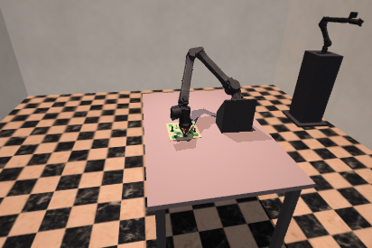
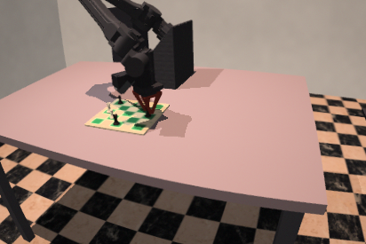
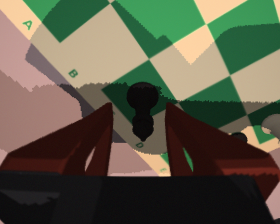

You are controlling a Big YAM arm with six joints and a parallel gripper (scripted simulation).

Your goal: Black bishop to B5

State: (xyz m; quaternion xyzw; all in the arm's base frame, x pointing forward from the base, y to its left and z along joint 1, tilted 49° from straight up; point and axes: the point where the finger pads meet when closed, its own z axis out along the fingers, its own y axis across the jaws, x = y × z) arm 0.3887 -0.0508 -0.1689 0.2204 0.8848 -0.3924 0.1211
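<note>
The green and cream chessboard (image 1: 172,137) (image 2: 99,123) (image 3: 91,45) lies on the pink table. A black piece with a round head, which I take for the black bishop (image 3: 141,112) (image 2: 147,114), stands upright on a dark square in the edge row, near the letters C and D. My gripper (image 3: 139,111) (image 2: 147,111) (image 1: 185,132) is low over it, with one red finger on each side. A gap shows on both sides, so the fingers are partly open and do not touch it.
A white piece (image 3: 276,125) (image 2: 109,108) and another black piece (image 3: 238,136) stand to the right in the wrist view. A black pawn (image 2: 116,120) stands near the board's front edge. The arm's black base box (image 1: 236,114) (image 2: 175,55) stands behind the board. A dark pedestal (image 1: 316,86) stands on the floor beyond the table.
</note>
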